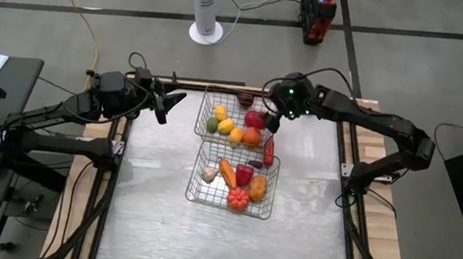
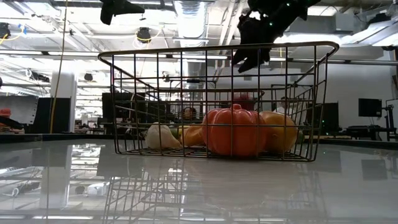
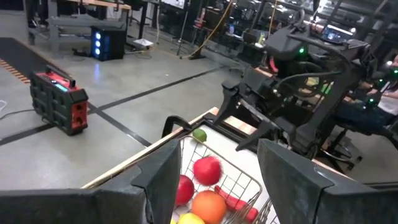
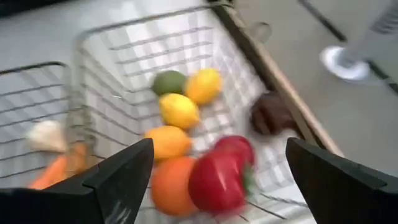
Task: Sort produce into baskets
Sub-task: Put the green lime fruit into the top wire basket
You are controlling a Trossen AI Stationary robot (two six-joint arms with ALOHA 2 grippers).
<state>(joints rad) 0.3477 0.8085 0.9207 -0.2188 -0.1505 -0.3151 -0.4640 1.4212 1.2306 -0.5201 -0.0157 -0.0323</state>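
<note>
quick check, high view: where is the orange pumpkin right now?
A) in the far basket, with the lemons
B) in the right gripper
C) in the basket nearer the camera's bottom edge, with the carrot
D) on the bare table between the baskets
C: the pumpkin lies inside the near basket, beside the carrot; the right gripper hangs open over the far basket, holding nothing.

Two silvery wire baskets sit adjoining at frame centre. The upper basket point(image 1: 203, 109) holds red, orange, yellow and green fruit; the lower basket point(image 1: 194, 186) holds a pumpkin point(image 1: 238, 199), carrot point(image 1: 227, 174) and garlic point(image 1: 208, 175).
</note>
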